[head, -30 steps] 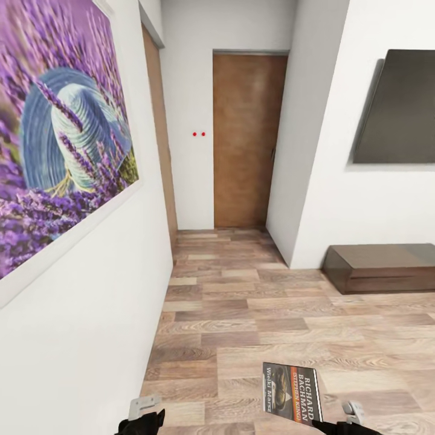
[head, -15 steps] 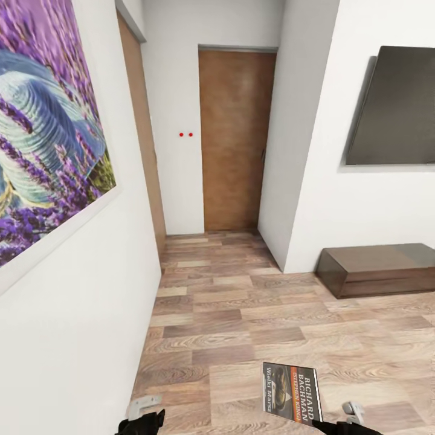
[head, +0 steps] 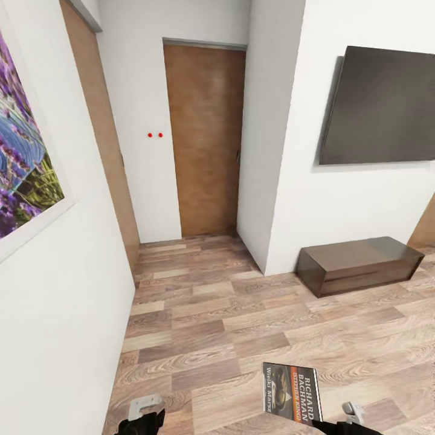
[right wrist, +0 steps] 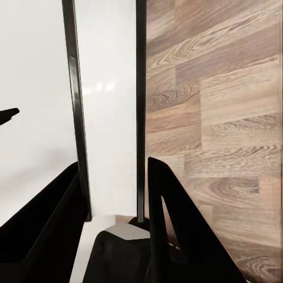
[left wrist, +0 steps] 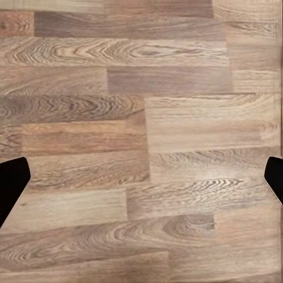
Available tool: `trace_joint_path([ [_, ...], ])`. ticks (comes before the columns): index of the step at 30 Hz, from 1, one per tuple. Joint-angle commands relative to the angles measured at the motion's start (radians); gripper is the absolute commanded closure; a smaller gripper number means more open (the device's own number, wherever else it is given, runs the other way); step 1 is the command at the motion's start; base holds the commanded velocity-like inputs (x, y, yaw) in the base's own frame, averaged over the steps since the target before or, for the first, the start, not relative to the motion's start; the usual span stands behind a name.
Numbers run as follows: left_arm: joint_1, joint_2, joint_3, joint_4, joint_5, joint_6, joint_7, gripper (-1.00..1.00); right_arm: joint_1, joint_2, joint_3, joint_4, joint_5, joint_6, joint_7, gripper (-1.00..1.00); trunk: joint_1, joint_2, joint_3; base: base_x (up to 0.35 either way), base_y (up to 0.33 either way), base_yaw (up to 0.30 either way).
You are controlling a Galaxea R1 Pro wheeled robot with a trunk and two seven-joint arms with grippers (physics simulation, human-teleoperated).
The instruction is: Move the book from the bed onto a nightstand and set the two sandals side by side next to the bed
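The book, a dark paperback with an orange band and white lettering, stands upright low in the head view. My right gripper is shut on its lower corner. In the right wrist view the book is edge-on, its white pages clamped between the black fingers of my right gripper. At the lower left of the head view my left gripper hangs over the wood floor. The left wrist view has that gripper open, its fingertips far apart with only planks between them. The bed, nightstand and sandals are out of view.
A white wall with a lavender picture runs close on my left. A brown door closes the short hallway ahead. At the right, a long low dark-wood cabinet stands under a dark wall panel. Wood-plank floor lies between.
The camera has swung to the right, so the picture, door and cabinet slid leftward in the head view. Both grippers and the book keep their places in the frame.
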Motion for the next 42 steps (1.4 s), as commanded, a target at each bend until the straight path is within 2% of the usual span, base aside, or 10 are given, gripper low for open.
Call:
trace_joint_path([
  [1, -0.001, 0.000, -0.001, 0.001, 0.009, -0.003, -0.004, -1.00, -0.001, 0.001, -0.008, 0.000, 0.002, 0.011, 0.006, 1.00, 0.001, -0.001, -0.001, 0.328, 0.000, -0.249],
  [23, -0.001, 0.000, -0.001, 0.001, 0.009, -0.005, -0.004, -1.00, -0.001, 0.001, -0.008, -0.001, 0.002, 0.011, 0.006, 1.00, 0.001, -0.001, -0.001, 0.320, -0.002, -0.253],
  [42, -0.001, 0.000, -0.001, 0.001, 0.009, -0.005, -0.004, -1.00, -0.001, 0.001, -0.008, -0.001, 0.001, 0.011, 0.006, 1.00, 0.001, -0.001, -0.001, 0.308, -0.103, -0.277],
])
